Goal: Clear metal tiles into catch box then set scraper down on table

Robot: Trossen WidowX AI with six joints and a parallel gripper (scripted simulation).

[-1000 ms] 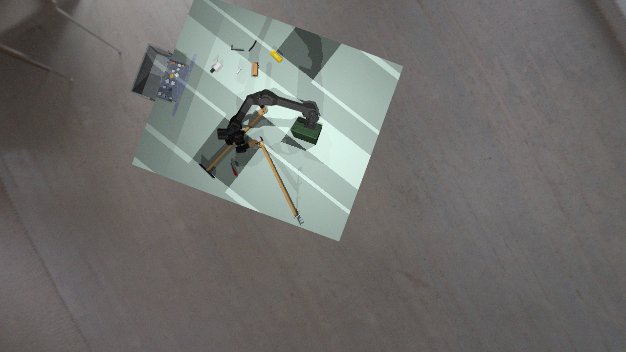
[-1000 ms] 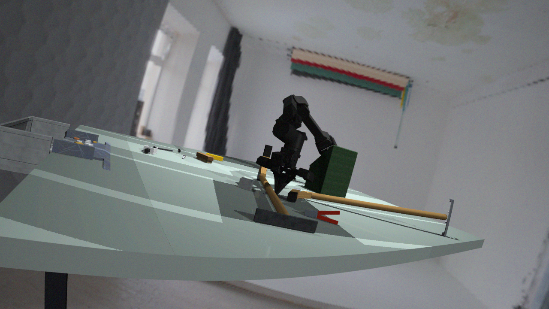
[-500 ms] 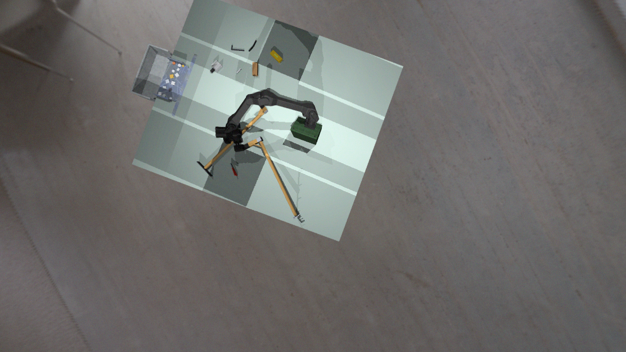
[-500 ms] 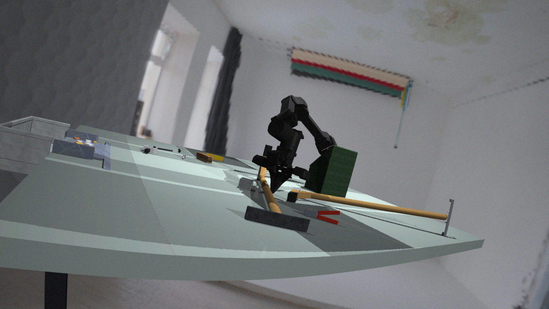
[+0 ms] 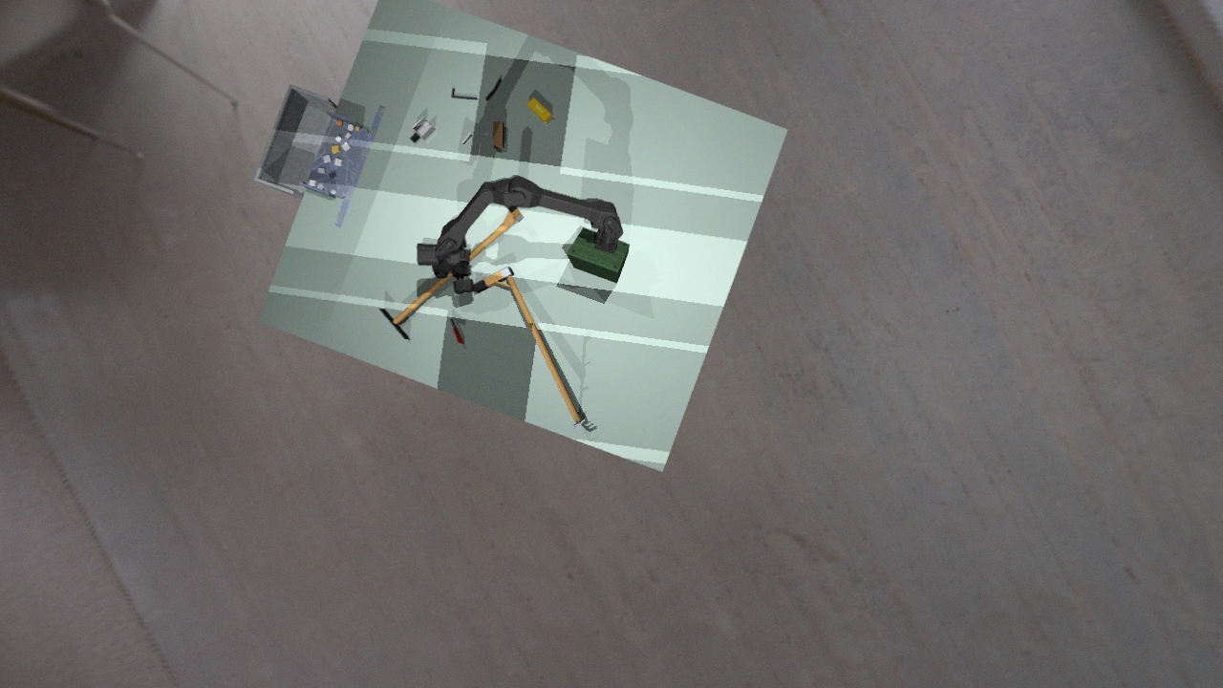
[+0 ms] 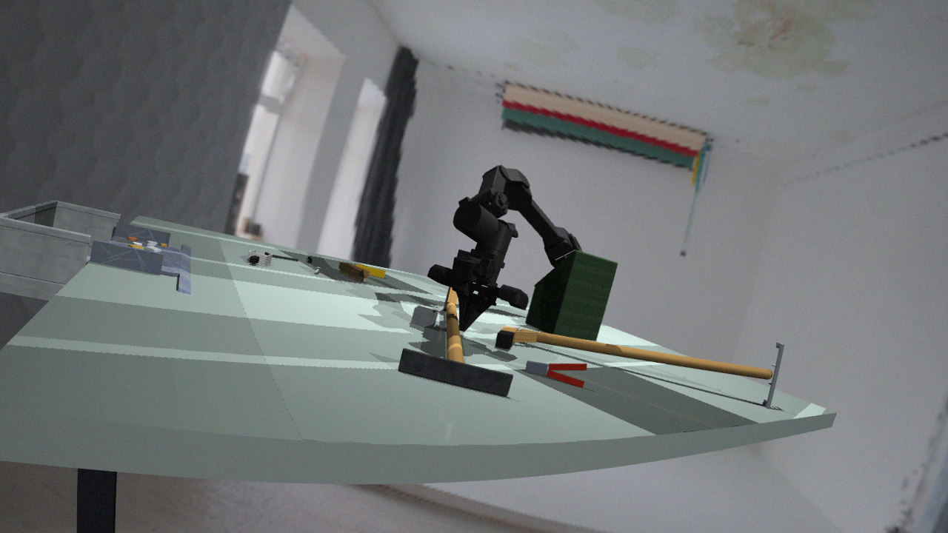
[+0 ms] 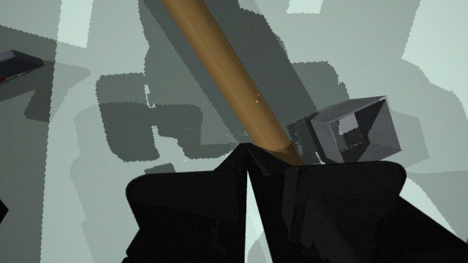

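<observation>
My gripper (image 6: 466,329) (image 7: 245,148) is shut and empty. Its tips point down just beside the long scraper's wooden handle, which passes close to them in the wrist view. The long scraper (image 5: 415,306) (image 6: 455,341) (image 7: 227,73) lies on the table, its wide dark blade (image 5: 394,323) (image 6: 455,372) toward the near edge in the exterior view. The steel bench plate (image 5: 350,178) (image 6: 126,257) is at the far left, with several small white, orange and dark tiles (image 5: 334,149) (image 6: 135,246) on it. The grey catch box (image 5: 277,182) (image 6: 39,248) adjoins its outer end.
A second wooden-handled tool (image 5: 547,354) (image 6: 636,352) with a pronged head lies right of the scraper. Red-handled pliers (image 5: 458,334) (image 6: 566,367) and a hollow grey block (image 6: 424,317) (image 7: 393,136) lie nearby. A green block (image 5: 598,259) (image 6: 576,297) stands at the arm's base. A brown block (image 5: 499,135) and yellow block (image 5: 539,110) lie farther back.
</observation>
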